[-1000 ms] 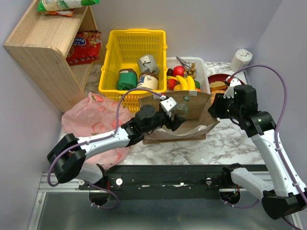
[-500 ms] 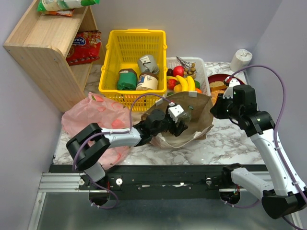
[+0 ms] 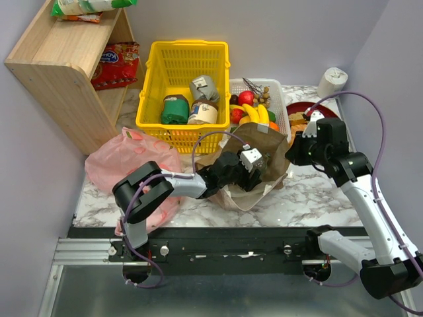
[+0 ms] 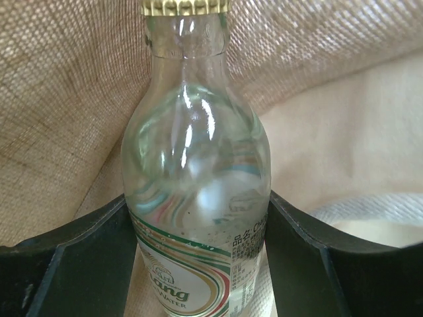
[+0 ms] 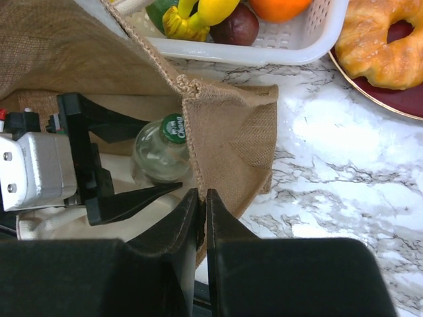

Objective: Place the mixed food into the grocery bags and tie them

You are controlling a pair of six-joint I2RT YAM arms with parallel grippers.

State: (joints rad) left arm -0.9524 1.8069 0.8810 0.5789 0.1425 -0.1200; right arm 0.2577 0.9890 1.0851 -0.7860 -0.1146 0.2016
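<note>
L gripper [image 4: 198, 224] clamps glass bottle [image 4: 195, 132] inside brown bag [image 5: 241, 132], walls tight round it; R gripper [image 5: 202, 198] pinches bag's rim.

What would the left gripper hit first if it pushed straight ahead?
The left gripper holds the glass bottle; straight past it is the inner wall of the brown bag, likely first contact, though depth is unclear.
</note>
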